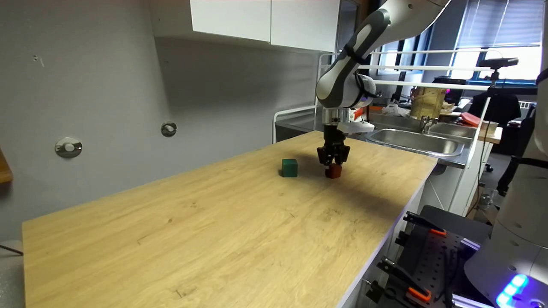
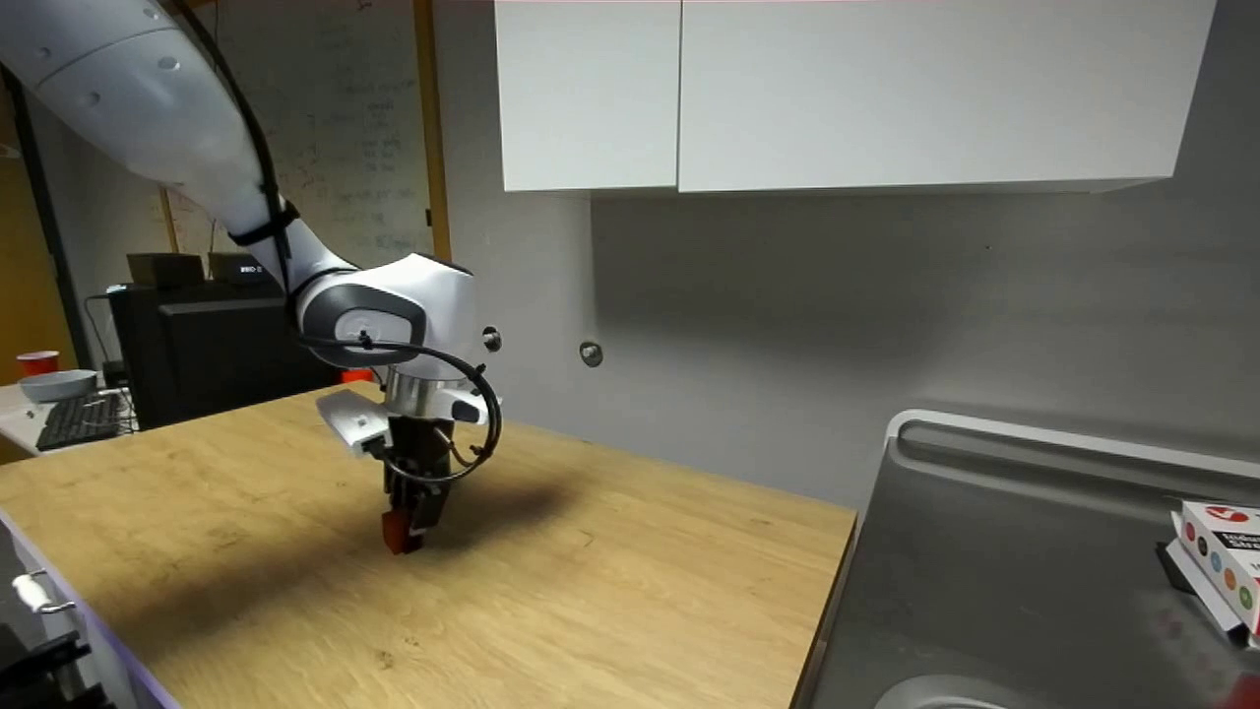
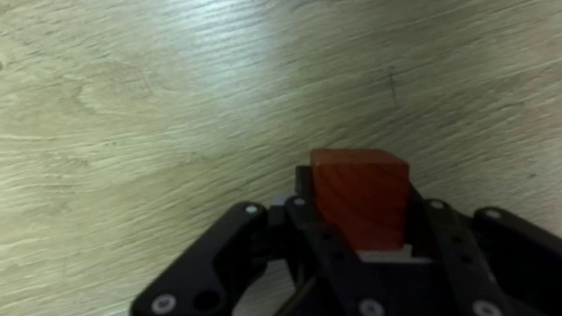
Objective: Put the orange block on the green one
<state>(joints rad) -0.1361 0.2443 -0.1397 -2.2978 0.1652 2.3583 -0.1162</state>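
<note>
From the left in an exterior view, two round metal fittings [image 1: 68, 147] sit on the grey wall [image 1: 111, 94], above the wood-grain worktop [image 1: 192, 231]. White wall cabinets [image 1: 231, 17] hang higher and farther right. Lower down, on the worktop, rests the dark green cube [image 1: 290, 168], one flat face up. Near it on the right, with a gap between, is the red-orange cube [image 1: 335, 172], at the tip of the Robotiq gripper [image 3: 360, 202], which points down from the Panda arm [image 1: 406, 19]. The wrist view shows the gripper's two fingers [image 3: 304, 182] against opposite sides of the red-orange cube, the jaws drawn in to its width, so the cube is held. In both exterior views it is low over the worktop or on it; whether its underside touches the wood I cannot tell. Farther right come two black clamps [image 1: 402, 273] with orange parts, a stainless-steel sink [image 1: 413, 142] with a faucet [image 1: 426, 124], and the white robot base [image 1: 503, 239] with a lit blue indicator [image 1: 511, 289]. In an exterior view, again from the left, stand a red cup [image 2: 39, 363], a grey bowl [image 2: 59, 386] and a keyboard [image 2: 84, 421], with a whiteboard [image 2: 345, 118] bearing faint writing behind the Panda arm; the Robotiq gripper and the red-orange cube come next, and a soft shadow [image 2: 217, 601] spreads over the worktop on both sides of them. At the far right a small printed carton [image 2: 1226, 551] lies on a dark grey counter [image 2: 1014, 571].
</note>
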